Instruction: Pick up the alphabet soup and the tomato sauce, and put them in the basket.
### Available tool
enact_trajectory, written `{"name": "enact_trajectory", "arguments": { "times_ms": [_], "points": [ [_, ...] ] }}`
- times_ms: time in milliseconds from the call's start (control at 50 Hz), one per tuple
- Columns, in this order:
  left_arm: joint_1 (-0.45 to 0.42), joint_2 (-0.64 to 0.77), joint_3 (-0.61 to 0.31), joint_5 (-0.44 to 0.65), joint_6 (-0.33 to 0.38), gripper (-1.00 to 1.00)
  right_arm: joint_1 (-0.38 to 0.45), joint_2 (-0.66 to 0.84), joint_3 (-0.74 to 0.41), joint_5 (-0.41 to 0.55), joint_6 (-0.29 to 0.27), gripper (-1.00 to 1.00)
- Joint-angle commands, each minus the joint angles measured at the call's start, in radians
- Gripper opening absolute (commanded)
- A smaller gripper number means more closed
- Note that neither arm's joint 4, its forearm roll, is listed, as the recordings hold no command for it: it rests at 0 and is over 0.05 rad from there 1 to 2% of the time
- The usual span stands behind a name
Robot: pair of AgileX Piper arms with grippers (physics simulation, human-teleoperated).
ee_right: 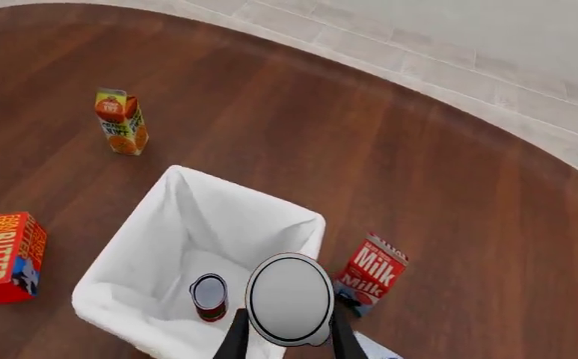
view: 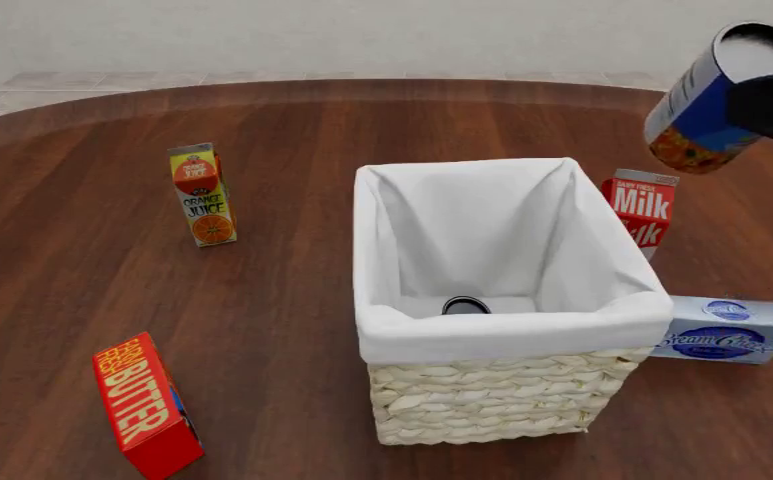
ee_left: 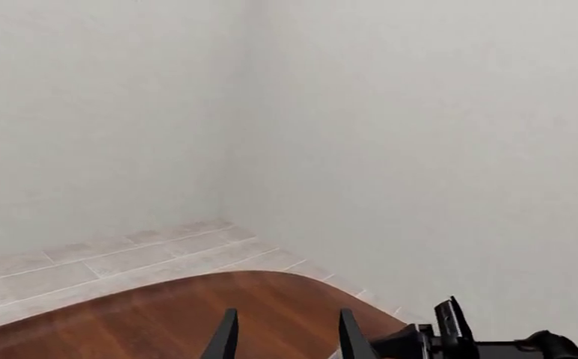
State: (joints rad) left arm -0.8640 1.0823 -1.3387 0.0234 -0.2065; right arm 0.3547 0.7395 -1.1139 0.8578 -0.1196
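Wicker basket (view: 493, 395) holds round tomato sauce (ee_right: 208, 296).

Alphabet soup (view: 706, 100): larger can, blue label, orange-yellow lower part, pale silver lid. Tilted, held in air by right claw (ee_right: 286, 340), above & to right of basket (view: 493, 400).

Tomato sauce (ee_right: 208, 297): small can, red label, dark top, upright on basket floor, near front wall.

Basket: big pale wicker rect., white cloth lining over rim, upright on tabletop (view: 293, 150).
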Motion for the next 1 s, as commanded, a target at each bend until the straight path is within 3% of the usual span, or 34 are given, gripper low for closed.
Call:
{"name": "enact_trajectory", "arguments": {
  "times_ms": [20,200,640,1000],
  "points": [
    [0.006,0.001,0.003,-0.003,0.0,1.0,0.051,-0.02,-0.005,0.024,0.029,-1.0],
    [0.008,0.003,0.007,-0.009,-0.003,1.0,0.078,-0.02,0.002,0.033,0.029,-1.0],
    [0.015,0.0,0.022,-0.02,-0.011,1.0,0.121,0.178,0.07,-0.151,0.013,-1.0],
    [0.019,0.005,0.032,-0.032,-0.019,1.0,0.129,0.214,0.132,-0.198,0.014,-1.0]
  ]
}}
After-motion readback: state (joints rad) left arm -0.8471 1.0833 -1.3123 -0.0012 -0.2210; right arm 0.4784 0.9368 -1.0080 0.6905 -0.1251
